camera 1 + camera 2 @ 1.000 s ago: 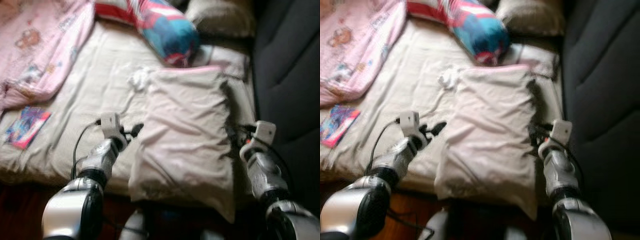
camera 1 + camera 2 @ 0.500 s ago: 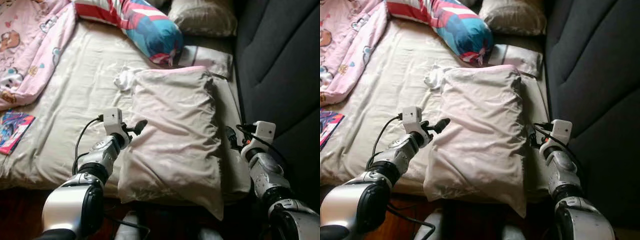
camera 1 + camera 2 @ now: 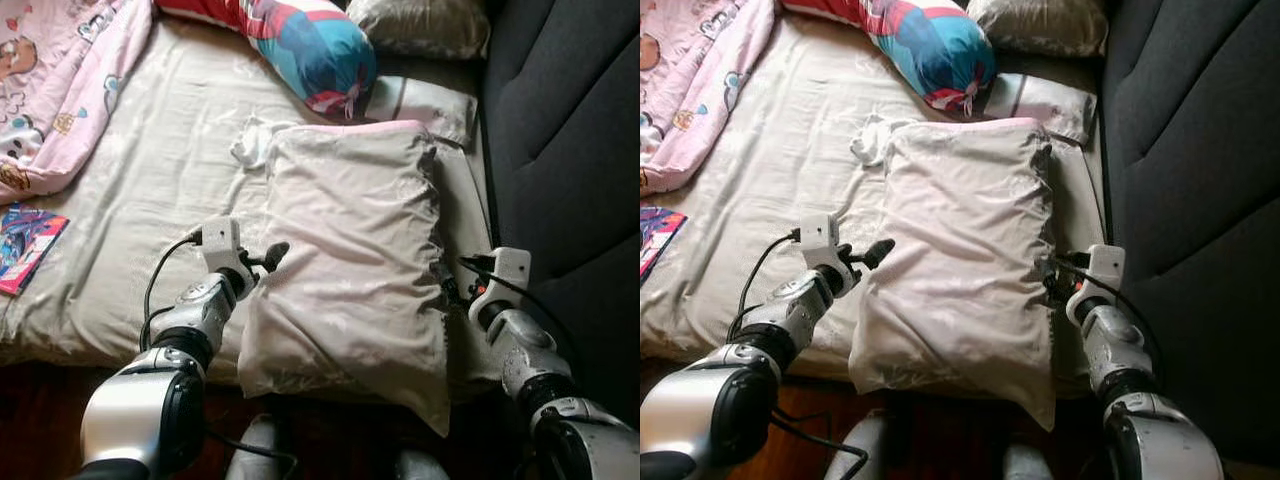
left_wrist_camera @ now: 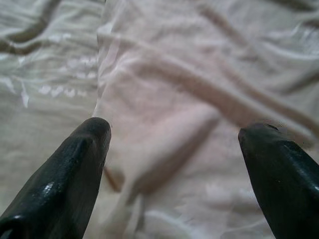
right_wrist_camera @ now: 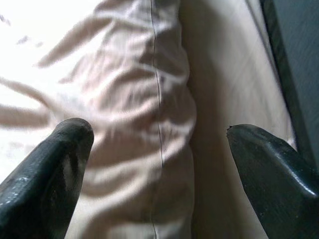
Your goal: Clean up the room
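Between your two grippers lies the pillow (image 3: 352, 262), flat on the sheet (image 3: 160, 190), short edge toward you, near end overhanging the bed edge; you've got an arm each side, so I read this as setting up a two-sided lift. Left gripper (image 4: 174, 144) has its jaws spread wide, the pillow's side seam running between the fingertips, nothing pinched yet; right gripper (image 5: 159, 149) is likewise spread, straddling the opposite seam, with sheet and the dark headboard (image 3: 570, 120) just beyond its outer finger. The pillow is pale pink cotton, soft, wrinkled, loosely filled, so expect sag once lifted. Beyond the jaws: a bolster (image 3: 300, 40), glossy, red, blue and white; a small white rag (image 3: 250, 150) touching the pillow's far corner; well left, a pink printed blanket (image 3: 60, 90) and a book (image 3: 25, 245).
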`<state>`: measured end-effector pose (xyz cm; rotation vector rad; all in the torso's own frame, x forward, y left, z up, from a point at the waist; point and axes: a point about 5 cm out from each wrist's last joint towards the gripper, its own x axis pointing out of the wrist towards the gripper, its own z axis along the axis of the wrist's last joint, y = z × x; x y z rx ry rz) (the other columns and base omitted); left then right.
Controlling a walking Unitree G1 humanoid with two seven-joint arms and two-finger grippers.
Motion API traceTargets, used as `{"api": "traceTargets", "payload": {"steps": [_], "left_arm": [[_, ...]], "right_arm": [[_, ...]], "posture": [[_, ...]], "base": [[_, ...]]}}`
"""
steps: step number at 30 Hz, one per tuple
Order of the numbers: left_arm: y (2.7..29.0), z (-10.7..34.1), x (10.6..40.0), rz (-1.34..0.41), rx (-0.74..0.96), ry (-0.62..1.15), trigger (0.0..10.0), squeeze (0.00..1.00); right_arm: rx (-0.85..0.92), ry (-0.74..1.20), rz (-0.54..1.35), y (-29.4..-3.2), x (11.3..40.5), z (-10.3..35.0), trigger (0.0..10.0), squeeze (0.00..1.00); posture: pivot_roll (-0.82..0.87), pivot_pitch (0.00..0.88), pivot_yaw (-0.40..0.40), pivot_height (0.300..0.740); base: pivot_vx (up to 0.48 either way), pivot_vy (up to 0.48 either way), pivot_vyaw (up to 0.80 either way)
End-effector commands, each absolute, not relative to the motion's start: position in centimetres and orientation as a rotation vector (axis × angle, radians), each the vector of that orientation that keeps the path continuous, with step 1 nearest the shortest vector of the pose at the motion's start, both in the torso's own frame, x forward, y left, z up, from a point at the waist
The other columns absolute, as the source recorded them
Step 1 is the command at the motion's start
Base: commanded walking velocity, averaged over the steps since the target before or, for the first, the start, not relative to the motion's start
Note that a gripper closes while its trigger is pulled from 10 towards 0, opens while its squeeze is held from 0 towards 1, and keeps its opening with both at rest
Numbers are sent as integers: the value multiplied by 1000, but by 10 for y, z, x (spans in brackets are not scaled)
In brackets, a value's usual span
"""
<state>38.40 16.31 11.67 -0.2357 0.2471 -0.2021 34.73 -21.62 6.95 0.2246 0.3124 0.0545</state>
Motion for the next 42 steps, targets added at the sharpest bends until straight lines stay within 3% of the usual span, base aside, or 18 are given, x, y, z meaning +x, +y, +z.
{"api": "traceTargets", "payload": {"steps": [1, 42], "left_arm": [[169, 99, 375, -185, -234, 307, 10000, 0], [170, 55, 348, -160, -221, 428, 10000, 0]], "right_arm": [[239, 374, 62, -215, 337, 54, 10000, 0], [329, 477, 307, -179, 312, 22, 10000, 0]], "posture": [[73, 444, -10, 740], [43, 579, -60, 740]], "base": [[0, 0, 0], [0, 0, 0]]}}
